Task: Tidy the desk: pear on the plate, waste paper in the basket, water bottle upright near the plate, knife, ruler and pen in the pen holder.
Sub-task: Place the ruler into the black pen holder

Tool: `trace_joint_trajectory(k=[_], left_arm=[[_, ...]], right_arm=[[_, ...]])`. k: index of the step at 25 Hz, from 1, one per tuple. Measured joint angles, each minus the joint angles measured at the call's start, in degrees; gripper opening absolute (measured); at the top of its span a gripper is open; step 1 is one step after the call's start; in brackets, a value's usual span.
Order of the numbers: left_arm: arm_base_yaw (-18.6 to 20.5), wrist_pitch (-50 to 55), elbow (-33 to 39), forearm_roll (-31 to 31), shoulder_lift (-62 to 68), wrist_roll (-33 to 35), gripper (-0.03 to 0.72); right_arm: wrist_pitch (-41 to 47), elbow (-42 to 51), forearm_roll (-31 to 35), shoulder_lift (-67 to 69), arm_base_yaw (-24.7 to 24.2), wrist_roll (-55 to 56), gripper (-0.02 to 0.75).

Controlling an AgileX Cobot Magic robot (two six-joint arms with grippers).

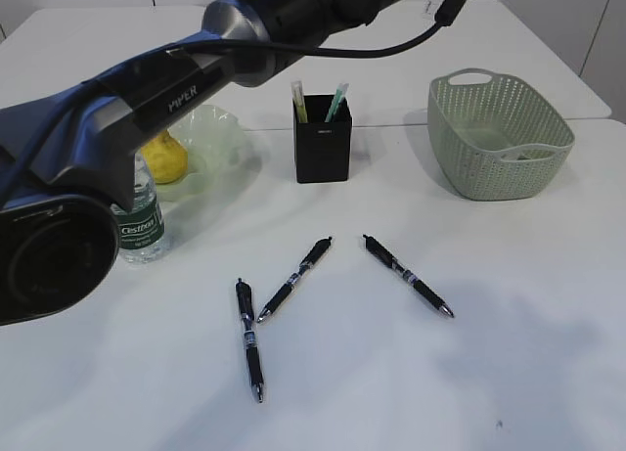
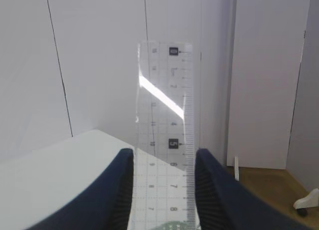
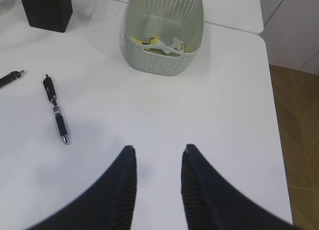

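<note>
My left gripper (image 2: pixel 164 155) is shut on the clear ruler (image 2: pixel 164 100), which sticks up past the fingertips, high above the desk (image 1: pixel 391 373). My right gripper (image 3: pixel 158 149) hangs open over bare desk with nothing between its fingers. The pear (image 1: pixel 168 157) lies on the green plate (image 1: pixel 217 138), and the water bottle (image 1: pixel 140 221) stands upright beside it. Waste paper (image 3: pixel 159 43) lies in the basket (image 3: pixel 163 60). Three black pens (image 1: pixel 293 278) (image 1: pixel 249 338) (image 1: pixel 406 275) lie on the desk. The black pen holder (image 1: pixel 322 143) holds two slim things; whether one is the knife I cannot tell.
The left arm (image 1: pixel 147 99) stretches across the upper left of the exterior view, above the plate and the bottle. The desk's right edge (image 3: pixel 276 140) runs close to the right gripper, with wooden floor beyond it.
</note>
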Motion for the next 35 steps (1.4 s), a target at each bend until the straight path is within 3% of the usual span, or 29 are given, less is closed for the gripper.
trace_joint_trajectory(k=[8, 18, 23, 35], left_arm=[[-0.9, -3.4, 0.0, -0.6, 0.0, 0.0, 0.265], [-2.3, -15.7, 0.0, -8.3, 0.0, 0.0, 0.265], [-2.9, -20.9, -0.1, -8.4, 1.4, 3.4, 0.265], [-2.9, -21.6, -0.1, -8.5, 3.2, 11.0, 0.265]], right_arm=[[0.0, 0.0, 0.0, 0.0, 0.0, 0.0, 0.261], [0.0, 0.0, 0.0, 0.0, 0.0, 0.0, 0.261], [0.0, 0.0, 0.0, 0.0, 0.0, 0.0, 0.261], [0.0, 0.0, 0.0, 0.0, 0.0, 0.0, 0.261]])
